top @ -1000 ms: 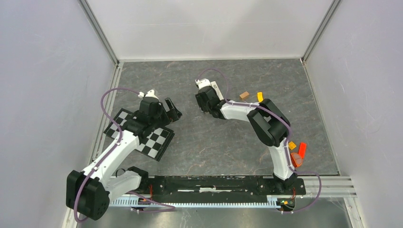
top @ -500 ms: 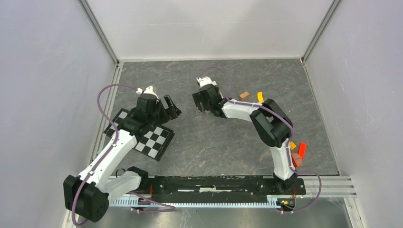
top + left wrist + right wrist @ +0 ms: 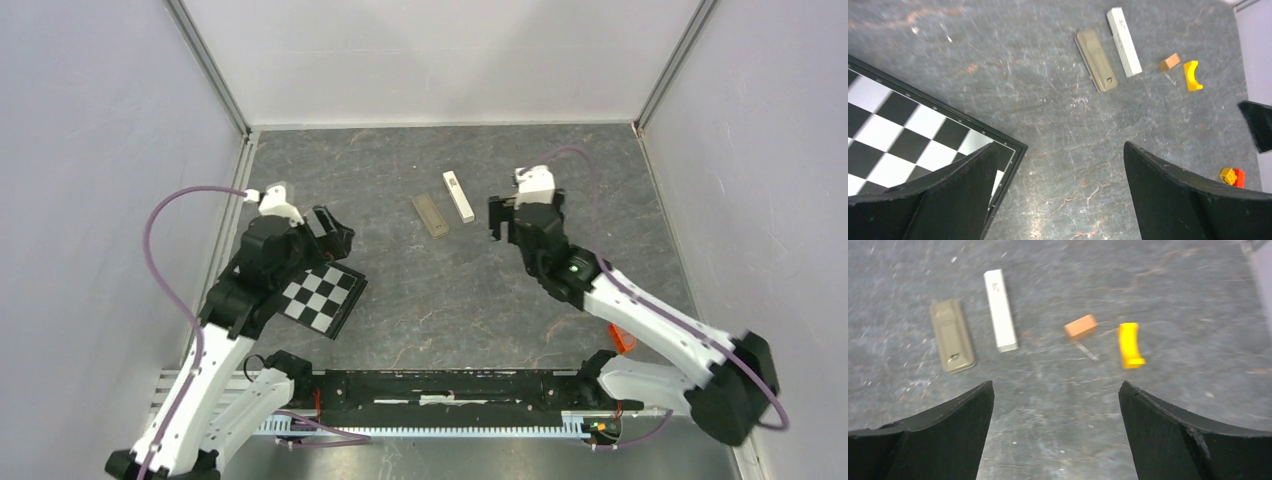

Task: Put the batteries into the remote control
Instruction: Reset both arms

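One remote control, one white bar, one brown block and one yellow curved piece lie upper right; one checkerboard, lower left; one small yellow brick and one red piece, lower right.

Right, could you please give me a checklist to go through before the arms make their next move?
1. Left gripper open, empty: ok.
2. Right gripper open, empty: ok.
3. Remote grey back up: ok.
4. Remote apart from white bar: ok.
5. Remote's back opened: cannot tell.
6. Batteries found: cannot tell; only a thin sliver shows by the block.
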`<state>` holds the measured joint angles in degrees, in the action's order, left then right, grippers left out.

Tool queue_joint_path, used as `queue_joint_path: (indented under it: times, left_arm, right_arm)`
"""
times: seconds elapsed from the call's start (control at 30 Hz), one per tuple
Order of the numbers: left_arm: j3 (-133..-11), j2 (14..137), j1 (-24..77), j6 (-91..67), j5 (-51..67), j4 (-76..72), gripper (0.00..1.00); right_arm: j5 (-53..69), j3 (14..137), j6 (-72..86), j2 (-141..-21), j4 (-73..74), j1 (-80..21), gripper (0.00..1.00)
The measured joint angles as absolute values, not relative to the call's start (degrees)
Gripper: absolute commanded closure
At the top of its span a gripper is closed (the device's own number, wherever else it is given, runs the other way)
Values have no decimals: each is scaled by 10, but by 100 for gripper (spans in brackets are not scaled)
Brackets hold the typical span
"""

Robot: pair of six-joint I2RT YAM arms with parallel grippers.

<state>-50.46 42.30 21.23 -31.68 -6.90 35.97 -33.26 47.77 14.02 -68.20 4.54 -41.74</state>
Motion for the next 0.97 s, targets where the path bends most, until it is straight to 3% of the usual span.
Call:
queue_joint_path:
  times: [0.4, 0.63, 0.97]
  left_arm:
    - [-643, 273, 212, -241, -160, 465, 0]
    - [-643, 237, 212, -227, -164, 552, 0]
    - [-643, 182, 212, -222, -147, 590, 0]
  right_arm:
    - [-542, 511, 110, -356, 208, -413, 2]
    - [-586, 559, 126, -290, 309, -412, 2]
    - [-559, 577, 149, -254, 350, -412, 2]
